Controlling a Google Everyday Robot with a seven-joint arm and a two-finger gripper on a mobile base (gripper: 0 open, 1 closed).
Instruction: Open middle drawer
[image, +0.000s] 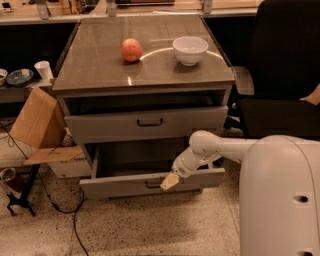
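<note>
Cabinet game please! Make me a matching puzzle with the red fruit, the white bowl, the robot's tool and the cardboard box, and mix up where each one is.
Things:
1. red fruit
2. white bowl
3. tool
4. cardboard box

Places:
A. at the front of the pulled-out middle drawer
B. beside the cabinet, near the floor
C. on the cabinet top, right side
D. on the cabinet top, left of the bowl

Pairs: 1-D, 2-C, 3-A, 4-B
</note>
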